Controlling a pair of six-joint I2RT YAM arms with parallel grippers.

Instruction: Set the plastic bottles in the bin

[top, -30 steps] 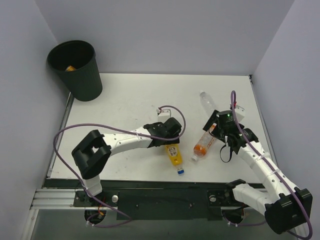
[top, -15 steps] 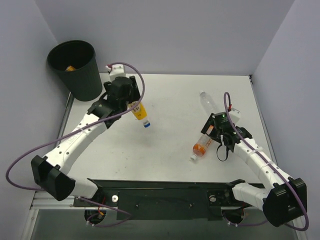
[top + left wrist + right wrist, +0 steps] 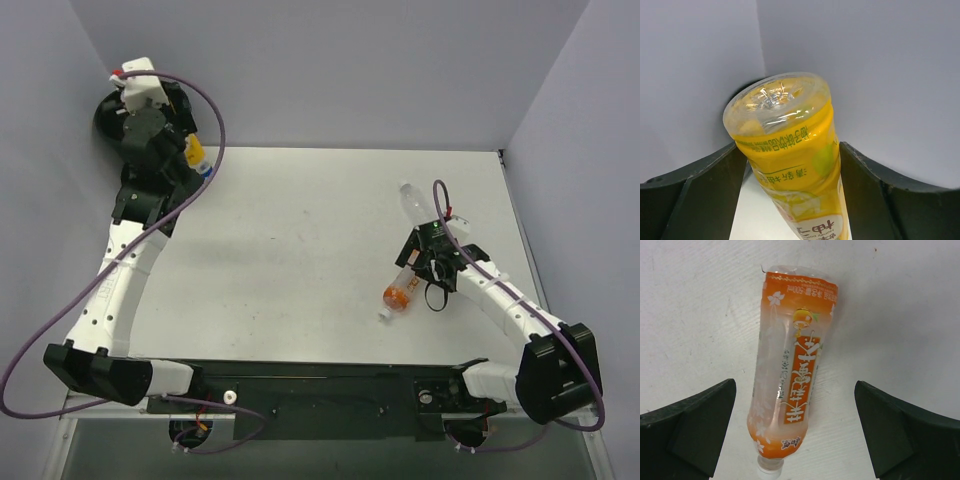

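**Two bottles on the table, a third held at the bin**

Widest in view is the grey table [image 3: 300,230], and off its far-left corner stands the black bin [image 3: 104,118], mostly hidden from above by the outstretched left arm. The left gripper [image 3: 790,200] is clamped on the yellow bottle [image 3: 785,145], with a finger pressed against each side. The bottle is carried tilted at the bin's right rim, its blue cap [image 3: 207,171] lowest. The wrist view shows its base pointing towards the dark rim, but I cannot tell whether it is wholly over the mouth.

The step in hand looks like the drop. It calls for the bottle to be fully over the opening before the fingers let go.

On the right, the right gripper [image 3: 795,435] is spread wide, astride the orange bottle [image 3: 790,370] lying on the table, with neither finger touching it. It should come down further, then close across the body. The clear bottle [image 3: 413,200] lies just beyond, untouched.
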